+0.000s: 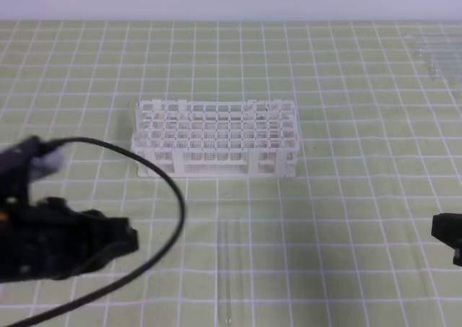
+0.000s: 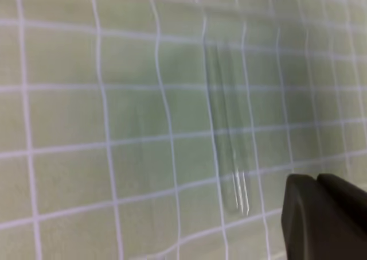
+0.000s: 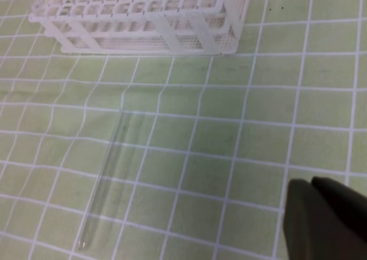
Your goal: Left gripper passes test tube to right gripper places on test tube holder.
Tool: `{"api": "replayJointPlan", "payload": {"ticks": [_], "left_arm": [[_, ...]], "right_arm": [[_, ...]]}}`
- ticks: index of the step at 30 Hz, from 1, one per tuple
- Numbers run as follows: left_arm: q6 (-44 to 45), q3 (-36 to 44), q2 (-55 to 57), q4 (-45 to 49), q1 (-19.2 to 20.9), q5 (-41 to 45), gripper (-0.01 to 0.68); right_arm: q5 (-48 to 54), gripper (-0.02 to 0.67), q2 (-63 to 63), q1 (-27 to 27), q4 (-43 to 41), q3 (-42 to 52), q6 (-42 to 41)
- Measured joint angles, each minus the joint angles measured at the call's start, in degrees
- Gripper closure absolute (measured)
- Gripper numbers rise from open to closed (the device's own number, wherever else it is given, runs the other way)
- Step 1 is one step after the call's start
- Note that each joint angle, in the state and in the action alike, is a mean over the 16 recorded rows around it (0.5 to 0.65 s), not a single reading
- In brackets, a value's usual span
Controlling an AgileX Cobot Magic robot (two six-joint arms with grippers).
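Observation:
The test tube lies flat on the green grid mat in front of the white test tube holder, pointing toward the front edge. It also shows in the left wrist view as a faint clear test tube, and in the right wrist view as the test tube below the holder. My left gripper hovers left of the tube, apart from it. My right gripper sits at the right edge, far from the tube. In both wrist views the dark fingers look pressed together and empty.
A cluster of several clear tubes lies at the back right of the mat. The left arm's black cable loops over the mat between the gripper and the holder's front left corner.

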Motion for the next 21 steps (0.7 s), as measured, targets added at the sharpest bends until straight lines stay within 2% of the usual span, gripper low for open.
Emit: {"api": "replayJointPlan", "payload": {"ticks": [7,14,21], "left_arm": [[-6.5,-3.0,10.1,4.5,-11.5,-3.3,0.674],[-18.0,-11.7,19.9,15.4,-21.9,0.2,0.674],[-26.3,-21.2,27.5,24.1,-28.4,7.0,0.669]], "right_arm": [[0.2,0.666,0.0,0.0,-0.1,0.0,-0.1],[0.8,0.666,0.0,0.0,-0.3,0.2,-0.1],[1.2,0.666,0.0,0.0,-0.7,0.7,-0.2]]}}
